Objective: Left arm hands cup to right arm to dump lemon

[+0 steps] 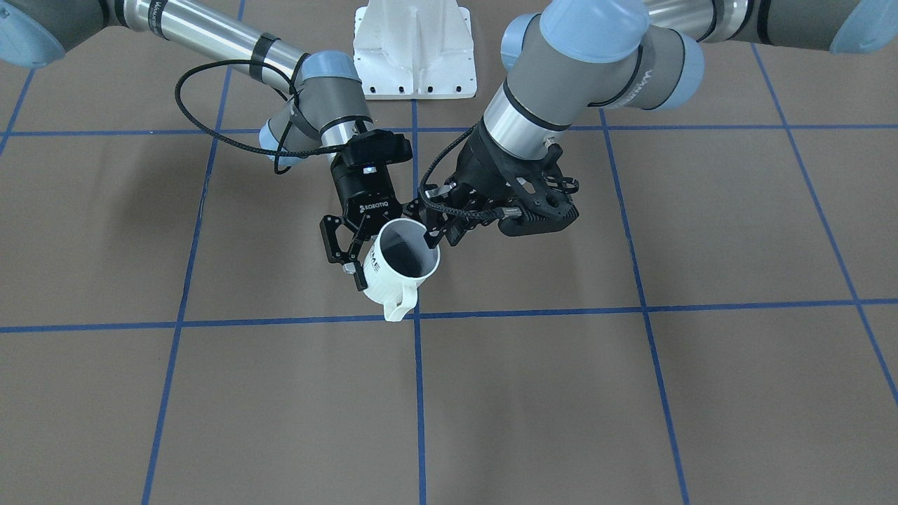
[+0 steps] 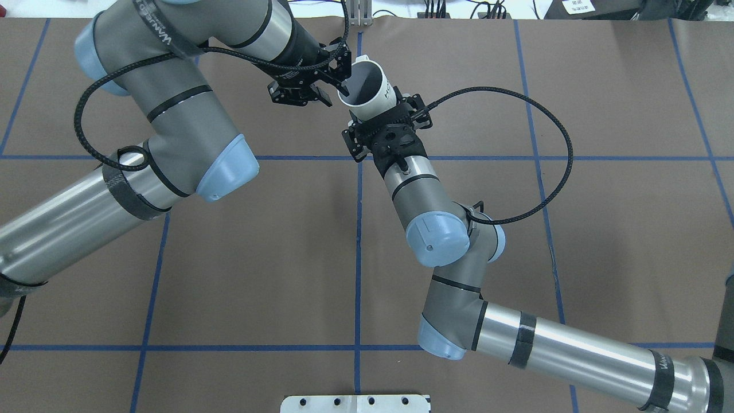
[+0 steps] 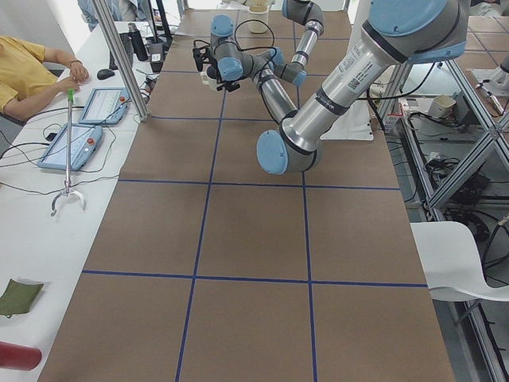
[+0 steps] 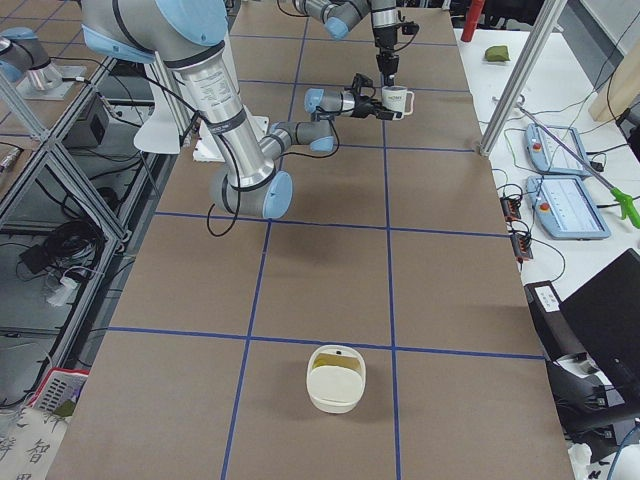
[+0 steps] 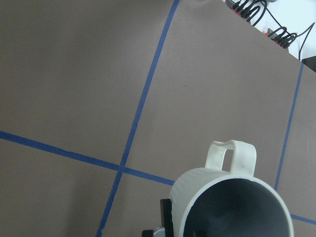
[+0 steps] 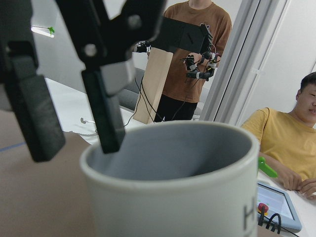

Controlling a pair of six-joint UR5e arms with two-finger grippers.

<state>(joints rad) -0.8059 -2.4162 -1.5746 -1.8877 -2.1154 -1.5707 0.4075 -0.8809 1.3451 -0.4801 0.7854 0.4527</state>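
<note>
The white cup hangs tilted above the table between both grippers, handle pointing away from the robot. My left gripper on the thick arm is partly open around its rim. One of its fingers reaches inside the grey interior and the other stays outside. My right gripper, lettered ROBOTIQ, spans the cup's body from the side, with its fingers against both sides. In the right wrist view the cup fills the lower frame. No lemon shows inside the cup.
A cream container stands on the brown table far down towards the robot's right end. Blue tape lines grid the table. The right arm's cable loop hangs out to the side. One operator sits at a side desk, another stands.
</note>
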